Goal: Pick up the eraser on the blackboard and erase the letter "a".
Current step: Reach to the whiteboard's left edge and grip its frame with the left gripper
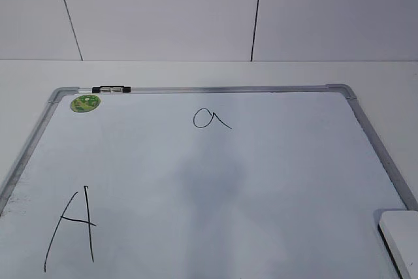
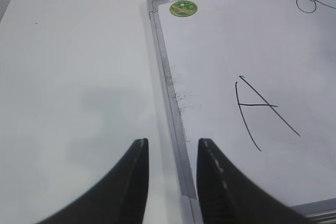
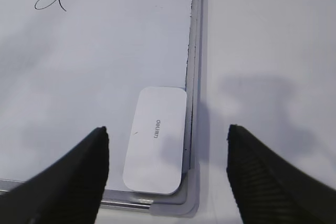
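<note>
The blackboard (image 1: pixel 274 174) is a white board with a silver frame, lying flat on the table. The small letter "a" (image 1: pixel 209 119) is written near its far middle; it also shows in the right wrist view (image 3: pixel 50 2). The white eraser (image 3: pixel 156 140) lies flat in the board's near right corner, its edge showing in the exterior view (image 1: pixel 400 236). My right gripper (image 3: pixel 167 137) is open wide, hovering above the eraser with a finger on either side. My left gripper (image 2: pixel 172 148) is open and empty above the board's left frame.
A large capital "A" (image 1: pixel 75 227) is on the board's near left. A round green sticker (image 1: pixel 85 102) and a small black-and-silver clip (image 1: pixel 111 89) sit at the far left corner. The white table (image 2: pixel 79 77) surrounds the board; a wall stands behind.
</note>
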